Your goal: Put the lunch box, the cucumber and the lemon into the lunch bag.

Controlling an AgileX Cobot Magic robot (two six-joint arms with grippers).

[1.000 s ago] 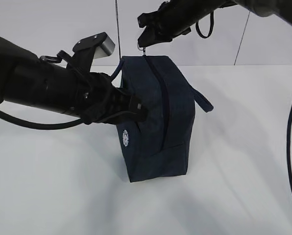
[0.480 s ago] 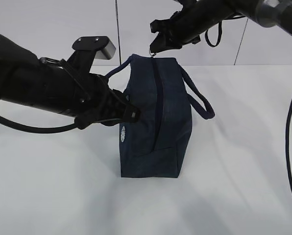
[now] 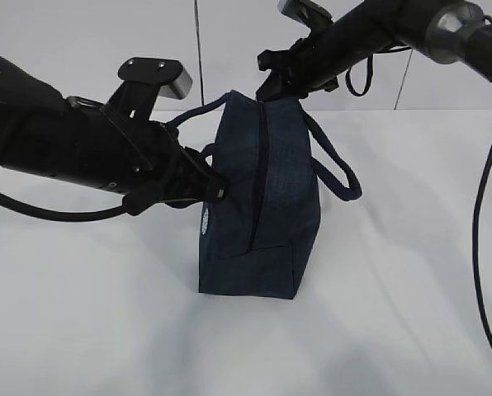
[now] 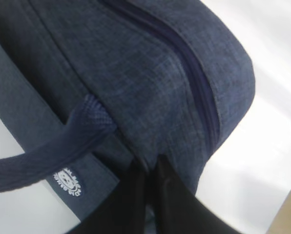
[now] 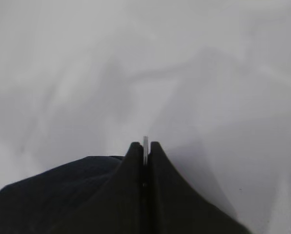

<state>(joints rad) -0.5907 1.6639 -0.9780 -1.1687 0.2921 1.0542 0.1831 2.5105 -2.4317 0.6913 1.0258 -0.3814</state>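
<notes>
the white table [image 3: 81,330] fills most of the exterior view, with a pale wall behind it. two black arms reach in from either side: the left arm [image 3: 56,144] comes in low from the left edge, and the right arm [image 3: 395,29] slants down from the top right corner, with a black cable [image 3: 481,214] hanging along the right edge.

the lunch bag [image 3: 267,198] stands upright on the table near the middle, narrow end toward the camera, dark navy fabric, its zipper [image 3: 258,181] running from the top down the near end and looking closed. one loop handle [image 3: 337,165] hangs out to the right side and the other handle [image 3: 192,115] arches over on the left, above the left arm's wrist. a small white round logo [image 3: 205,221] sits on the bag's left face, just under the left gripper.

the left gripper [image 3: 217,186] is pressed against the bag's left side, its jaws clenched; the left wrist view shows the two dark fingers [image 4: 170,195] drawn together on a pinch of the bag's fabric, right beside the handle's base [image 4: 87,122] and the logo [image 4: 67,181].

the right gripper [image 3: 267,87] sits at the top far end of the bag, at the upper end of the zipper. in the right wrist view its jaws are squeezed together on a thin metal pull ring [image 5: 145,146], seen edge-on as a pale sliver between the tips.

the lunch box, cucumber and lemon do not show in any view.
</notes>
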